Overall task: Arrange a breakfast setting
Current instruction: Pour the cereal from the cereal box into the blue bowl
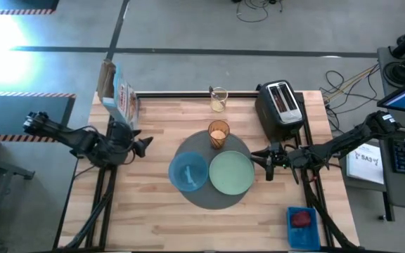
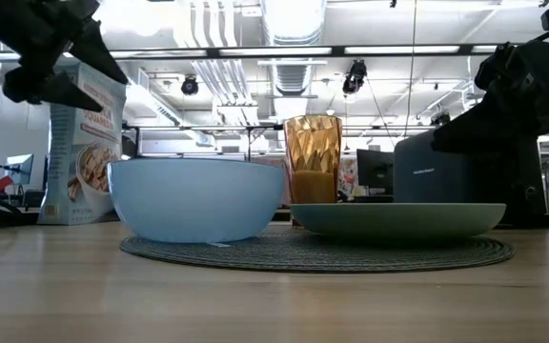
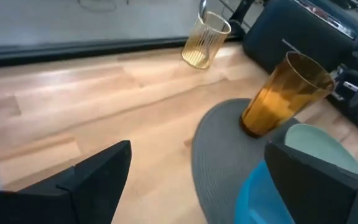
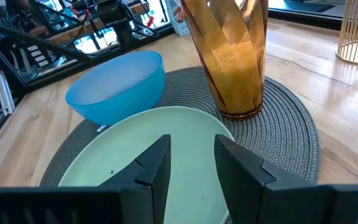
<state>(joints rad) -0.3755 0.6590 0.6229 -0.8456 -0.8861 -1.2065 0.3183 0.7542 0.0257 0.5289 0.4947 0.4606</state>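
Mat: I see the round dark-grey mat (image 1: 214,197) in the middle of the table, carrying the setting so the pieces read as one group.
Bowl: the small blue bowl (image 1: 188,171) sits on the mat's left part, just beside the plate; what lies inside I cannot make out.
Plate: the pale green plate (image 1: 231,172) lies on the right part, bare.
Glass: the amber glass of orange drink (image 1: 219,134) stands upright on the mat's far edge, roughly half full.
Spoon holder: a pale wire cup (image 1: 219,99) stands well behind, off the mat.
Left gripper (image 1: 142,145): my fingers are spread wide, empty, left of the mat near the cereal box (image 1: 117,94).
Right gripper (image 1: 267,164): narrowly parted, pinching nothing, just beside the plate's rim, by the toaster (image 1: 280,107).
Judgement: whether the spoon is in place I cannot tell; nothing else seems missing.
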